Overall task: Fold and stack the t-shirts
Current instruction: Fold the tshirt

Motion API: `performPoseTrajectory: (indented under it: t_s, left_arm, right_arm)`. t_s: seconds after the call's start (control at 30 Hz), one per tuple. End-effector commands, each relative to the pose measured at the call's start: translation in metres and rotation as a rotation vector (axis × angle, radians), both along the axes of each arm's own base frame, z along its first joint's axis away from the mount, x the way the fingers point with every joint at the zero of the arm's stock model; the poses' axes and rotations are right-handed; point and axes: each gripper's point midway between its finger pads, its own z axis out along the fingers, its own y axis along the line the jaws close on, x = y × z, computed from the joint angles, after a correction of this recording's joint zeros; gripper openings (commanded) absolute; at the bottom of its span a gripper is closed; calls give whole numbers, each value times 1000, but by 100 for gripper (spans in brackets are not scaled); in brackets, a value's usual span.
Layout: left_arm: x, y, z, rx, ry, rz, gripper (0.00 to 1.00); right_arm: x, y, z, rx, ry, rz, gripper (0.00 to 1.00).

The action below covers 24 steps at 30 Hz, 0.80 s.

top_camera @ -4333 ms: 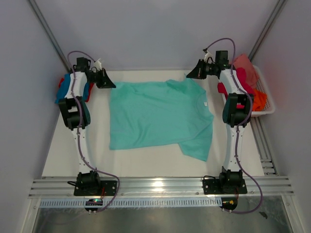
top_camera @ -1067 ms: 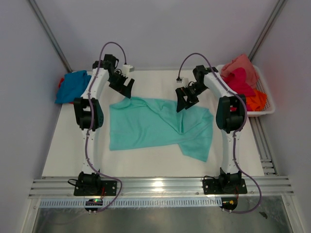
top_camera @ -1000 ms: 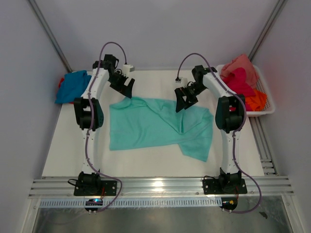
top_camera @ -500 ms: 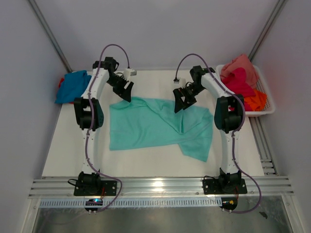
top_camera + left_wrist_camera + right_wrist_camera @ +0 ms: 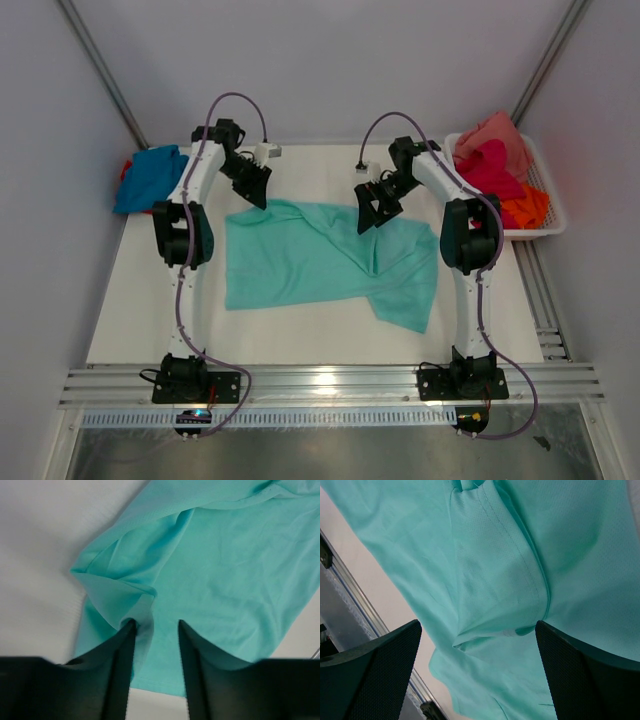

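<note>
The mint-teal t-shirt [image 5: 320, 260] lies on the table with its far edge folded forward over itself. My left gripper [image 5: 258, 195] hovers above the shirt's far edge, near its left corner. In the left wrist view its jaws [image 5: 156, 625] stand narrowed with a gap, and a raised fold of the shirt [image 5: 225, 570] lies against the left finger [image 5: 120, 670]. My right gripper [image 5: 368, 215] hovers over the folded far edge, wide open. In the right wrist view the hem of a folded-over sleeve shows between its fingers [image 5: 477, 627], which hold nothing.
A blue t-shirt [image 5: 150, 178] lies heaped at the far left of the table. The white mesh basket [image 5: 548, 225] at the far right holds salmon pink [image 5: 495, 130], magenta [image 5: 490, 165] and orange [image 5: 528, 208] t-shirts. Aluminium rails run along the near edge.
The left jaws have narrowed from wide open and the left gripper is now above the shirt's far edge, near its left corner. The right gripper drifted slightly left, still open.
</note>
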Motion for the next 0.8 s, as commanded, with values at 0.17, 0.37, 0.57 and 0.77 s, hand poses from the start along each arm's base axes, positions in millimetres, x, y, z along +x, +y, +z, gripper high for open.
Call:
performPoseTrajectory:
  t_s: [0.17, 0.37, 0.57, 0.77]
  left_arm:
    - [12, -6, -1, -34, -8, 38, 0]
    - [10, -5, 1, -31, -10, 30, 0]
    - [9, -8, 4, -45, -10, 28, 0]
    - [7, -8, 2, -47, 1, 30, 0]
  right_arm:
    - [3, 4, -3, -6, -12, 2, 99]
    - [2, 4, -9, -14, 1, 5, 99]
    - [-1, 4, -14, -17, 13, 13, 97]
    - [1, 2, -16, -38, 6, 4, 12]
